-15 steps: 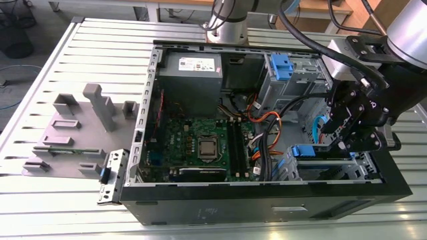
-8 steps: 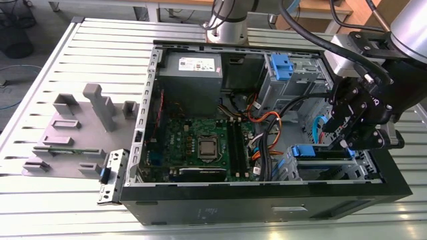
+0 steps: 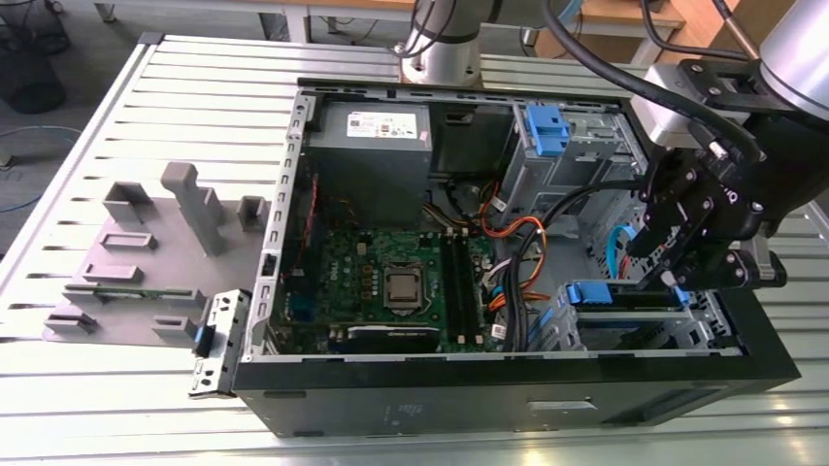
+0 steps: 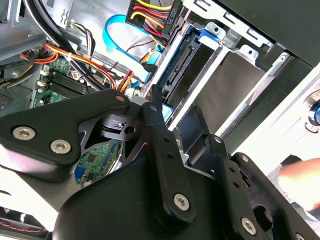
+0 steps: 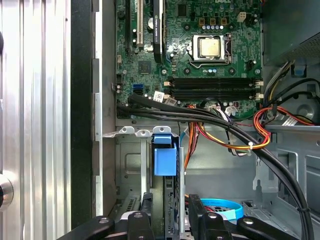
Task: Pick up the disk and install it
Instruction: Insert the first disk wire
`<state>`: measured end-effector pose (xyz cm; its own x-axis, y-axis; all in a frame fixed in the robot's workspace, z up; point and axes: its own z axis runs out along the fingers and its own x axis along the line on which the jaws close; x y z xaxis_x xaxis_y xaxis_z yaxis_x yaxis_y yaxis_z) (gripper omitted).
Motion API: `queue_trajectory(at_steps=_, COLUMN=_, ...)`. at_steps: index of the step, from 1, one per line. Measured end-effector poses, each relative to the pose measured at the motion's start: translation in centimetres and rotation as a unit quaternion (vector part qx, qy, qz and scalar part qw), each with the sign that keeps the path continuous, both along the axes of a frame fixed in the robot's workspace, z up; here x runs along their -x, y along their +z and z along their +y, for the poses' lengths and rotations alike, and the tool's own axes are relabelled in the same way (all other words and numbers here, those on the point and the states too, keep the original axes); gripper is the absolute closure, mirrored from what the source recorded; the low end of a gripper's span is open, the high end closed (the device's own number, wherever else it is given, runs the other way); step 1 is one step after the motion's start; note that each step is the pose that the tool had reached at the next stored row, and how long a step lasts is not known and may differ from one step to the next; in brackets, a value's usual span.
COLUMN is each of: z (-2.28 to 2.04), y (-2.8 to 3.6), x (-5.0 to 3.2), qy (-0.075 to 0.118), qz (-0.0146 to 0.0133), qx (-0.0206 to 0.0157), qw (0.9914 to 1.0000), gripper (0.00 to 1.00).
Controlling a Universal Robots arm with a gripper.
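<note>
Gripper (image 3: 667,277) is hanging over the lower drive cage (image 3: 647,335) at the exterior view's right of the open computer case (image 3: 518,388). In the first wrist view its black fingers (image 5: 146,207) are standing apart, one on each side of the disk (image 5: 165,160), with a gap showing beside one of them; they are not clamping it.

The disk is sitting on edge inside the cage (image 5: 131,165), its blue plastic tab facing up between the cage walls. In the second wrist view one finger (image 4: 156,105) is lying just beside the disk's (image 4: 182,70) dark connector edge. In the exterior view the blue tab (image 3: 591,293) is showing at the cage top, beside the gripper.

A blue flat cable (image 5: 220,206) is curling near the cage. Black cable bundles (image 5: 200,116) and orange, yellow and red wires (image 5: 260,137) are crossing between cage and motherboard (image 5: 150,75). White lettering on the board is too small to read. The processor socket (image 5: 209,47) is sitting above the memory slots (image 5: 215,87).

Farther off, the grey power supply (image 3: 373,160) is carrying a white printed sticker (image 3: 384,124), not legible. A second blue latch (image 3: 545,131) is sitting on the upper bay. The case is resting on a slatted metal table (image 3: 194,107), with a grey fixture (image 3: 155,252) close beside it at the exterior view's left.
</note>
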<state>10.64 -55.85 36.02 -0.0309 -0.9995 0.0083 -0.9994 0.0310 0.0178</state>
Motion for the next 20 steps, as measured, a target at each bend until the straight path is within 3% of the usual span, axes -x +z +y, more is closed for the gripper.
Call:
queue_trajectory(at_steps=10, z=0.0, y=0.07, x=0.0, qy=0.0, qz=0.0, qx=0.0, qw=1.0, gripper=0.58)
queue_trajectory(at_steps=17, z=0.0, y=0.93, x=0.0, qy=0.0, qz=0.0009, qx=0.0, qw=1.0, gripper=0.58)
queue_trajectory(at_steps=20, z=0.05, y=0.95, x=0.0, qy=0.0, qz=0.0009, qx=-0.0001, qw=1.0, gripper=0.58)
